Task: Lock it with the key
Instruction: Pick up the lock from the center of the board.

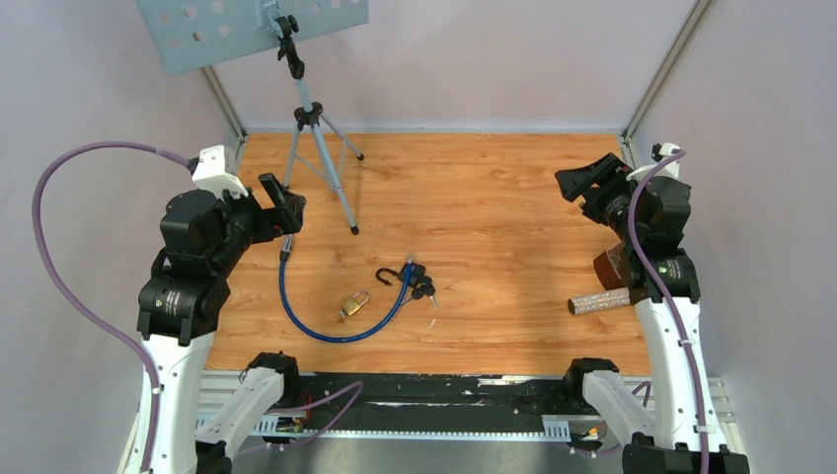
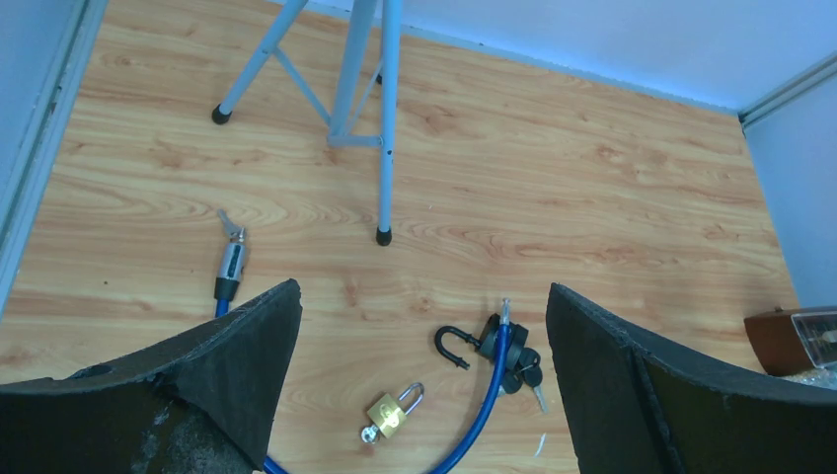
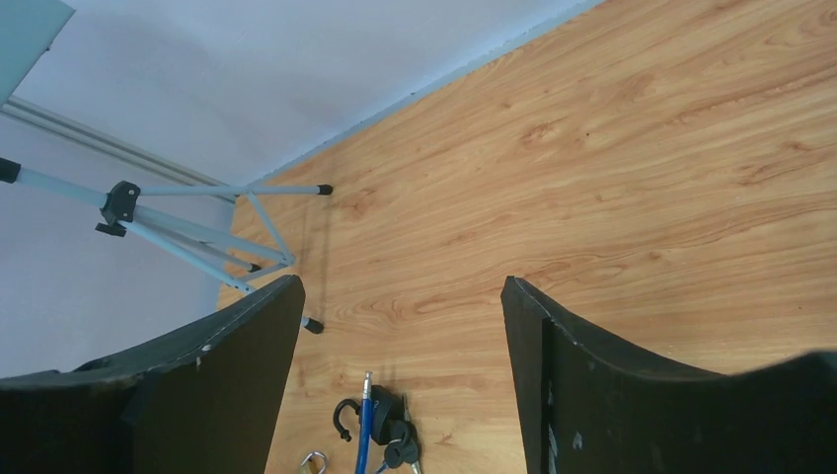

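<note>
The wooden desk (image 1: 513,207) has two robot arms, one at each side. The left claw (image 1: 284,205) is up in the air over the left part of the desk. Its two fingers (image 2: 227,375) are spread wide and nothing is between them. The right claw (image 1: 592,183) is up too, far over on the right. It is spread apart as well and holds nothing.

A small gold padlock (image 1: 352,304) lies flat on the desk near the front, about in the middle. Its loop points to the back and right. Something small and silver sits at its bottom end, but I cannot tell what it is.

A blue cable (image 1: 306,321) bends in a big curve around the front of the padlock. One end of the cable, with a metal tip (image 1: 286,245), lies under the left claw. The other end goes to a black lock (image 1: 413,272) with an open black hook (image 1: 386,276). A bunch of keys (image 1: 426,290) with black heads lies right by this black lock, to the right of the gold padlock and not touching it.

A light blue stand (image 1: 321,148) with thin legs is at the back left. A brown box (image 1: 610,265) and a sparkly tube (image 1: 600,302) lie by the right arm.
</note>
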Available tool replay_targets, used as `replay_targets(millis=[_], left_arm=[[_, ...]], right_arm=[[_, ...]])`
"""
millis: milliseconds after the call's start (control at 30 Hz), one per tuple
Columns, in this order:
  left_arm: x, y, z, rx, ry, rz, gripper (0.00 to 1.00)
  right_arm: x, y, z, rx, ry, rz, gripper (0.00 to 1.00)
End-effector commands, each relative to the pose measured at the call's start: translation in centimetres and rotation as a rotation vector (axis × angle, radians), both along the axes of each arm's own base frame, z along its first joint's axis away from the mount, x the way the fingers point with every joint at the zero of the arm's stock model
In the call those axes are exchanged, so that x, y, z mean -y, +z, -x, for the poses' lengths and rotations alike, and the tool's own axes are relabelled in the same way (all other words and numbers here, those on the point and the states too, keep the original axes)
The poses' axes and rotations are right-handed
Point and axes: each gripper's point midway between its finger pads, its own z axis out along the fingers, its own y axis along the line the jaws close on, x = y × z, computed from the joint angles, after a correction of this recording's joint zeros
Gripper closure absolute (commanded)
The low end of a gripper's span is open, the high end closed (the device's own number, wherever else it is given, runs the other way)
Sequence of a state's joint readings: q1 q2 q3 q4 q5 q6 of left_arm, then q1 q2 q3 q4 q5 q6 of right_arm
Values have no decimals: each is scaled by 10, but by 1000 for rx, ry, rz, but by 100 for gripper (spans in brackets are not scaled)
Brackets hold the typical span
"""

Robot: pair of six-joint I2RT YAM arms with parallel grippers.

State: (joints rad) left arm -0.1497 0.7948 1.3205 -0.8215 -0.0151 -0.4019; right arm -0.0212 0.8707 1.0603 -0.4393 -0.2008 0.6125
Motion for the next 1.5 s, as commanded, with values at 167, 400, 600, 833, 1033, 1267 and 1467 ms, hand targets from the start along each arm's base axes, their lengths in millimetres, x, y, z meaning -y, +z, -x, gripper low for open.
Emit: replay_targets(millis=[167,400,600,833,1033,1267,1467], left_arm=[[-13,0,9,26,83,23,0],[23,-12,18,27,-150,30,0],[70,-54,28,-145,-442,95,0],[88,-103,26,-243,-471,241,0],[59,-124,18,-286,-285,164,0],[7,-116,18,-280,-17,29,0],[6,-100,30,-231,-44,3,0]], right_arm=[[-27,-15,-4,-26,134,-90,27],[-77,-45,-1,-108,236,-107,30],[-135,-85,2,-218,276,-13,31],[-204,-155,5,-406,324,92,37],[-289,-183,20,-457,388,127,43],[-390,-208,47,-398,737,225,52],[-415,-221,82,-258,1135,290,46]])
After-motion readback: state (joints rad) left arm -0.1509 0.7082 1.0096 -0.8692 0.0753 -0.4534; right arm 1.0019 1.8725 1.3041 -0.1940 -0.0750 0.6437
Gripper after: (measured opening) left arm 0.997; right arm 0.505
